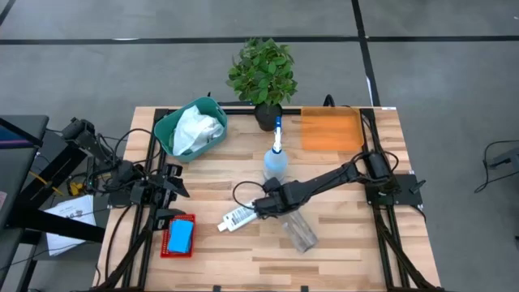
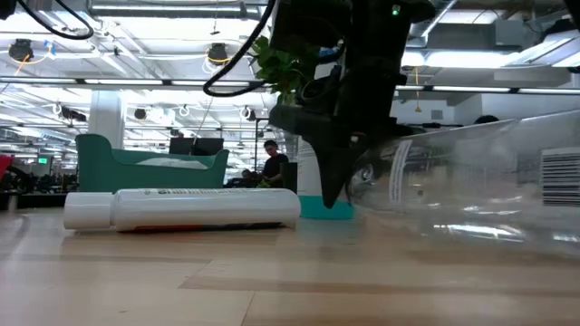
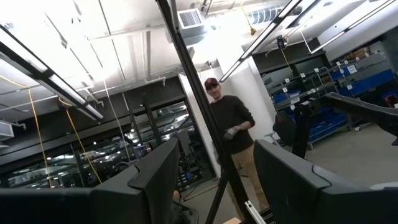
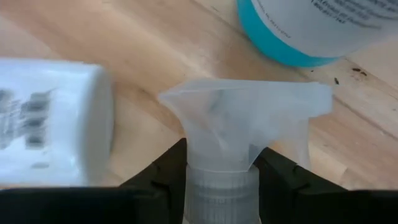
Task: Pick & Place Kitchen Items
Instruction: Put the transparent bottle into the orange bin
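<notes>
right pincer (image 1: 272, 204): dark fingers closed around neck of clear plastic spray bottle (image 1: 298, 229) lying flat on wood-plank counter (image 1: 349, 243) | white labelled bottle (image 1: 239, 217) on its side just beside that spray bottle | left pincer (image 1: 174, 182): state cannot tell

Spray bottle (image 4: 249, 124): clear, frosted head. Labelled bottle (image 1: 241, 216): white. Upright bottle (image 1: 276, 161): blue liquid. Basin (image 1: 166, 130): teal. Sponge (image 1: 180, 235): blue, on a red tray (image 1: 167, 251). Mat (image 1: 331, 130): orange.
</notes>
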{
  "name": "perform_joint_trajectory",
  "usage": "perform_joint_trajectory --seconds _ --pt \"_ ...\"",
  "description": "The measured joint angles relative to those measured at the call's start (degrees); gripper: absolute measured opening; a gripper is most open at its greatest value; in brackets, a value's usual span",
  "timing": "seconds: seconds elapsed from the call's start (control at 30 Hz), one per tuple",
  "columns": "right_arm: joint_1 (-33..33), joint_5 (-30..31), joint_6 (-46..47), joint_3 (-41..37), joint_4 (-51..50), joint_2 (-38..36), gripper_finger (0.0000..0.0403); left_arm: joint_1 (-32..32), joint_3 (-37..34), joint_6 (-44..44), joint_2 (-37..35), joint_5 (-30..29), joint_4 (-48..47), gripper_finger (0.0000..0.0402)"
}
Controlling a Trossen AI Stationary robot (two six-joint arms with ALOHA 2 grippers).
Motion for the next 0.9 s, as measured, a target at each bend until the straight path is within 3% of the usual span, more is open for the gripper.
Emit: perform_joint_trajectory --seconds 0.3,0.43,0.73,0.9 --pt "5.9 3.6 -2.7 6.6 -1.0 0.0 0.0147 0.0 0.0 0.0 0.0 0.0 0.0 0.0205" --pt "8.7 7.4 -3.7 10.6 -4.4 0.0 0.0131 0.0 0.0 0.0 0.0 -0.1 0.0 0.0205" --pt "13.9 22.3 -2.0 15.6 -12.1 -4.4 0.0131 0.0 0.0 0.0 0.0 -0.1 0.0 0.0205" --pt "16.0 36.2 -1.9 15.6 -12.5 -6.1 0.0133 0.0 0.0 0.0 0.0 -0.1 0.0 0.0205"
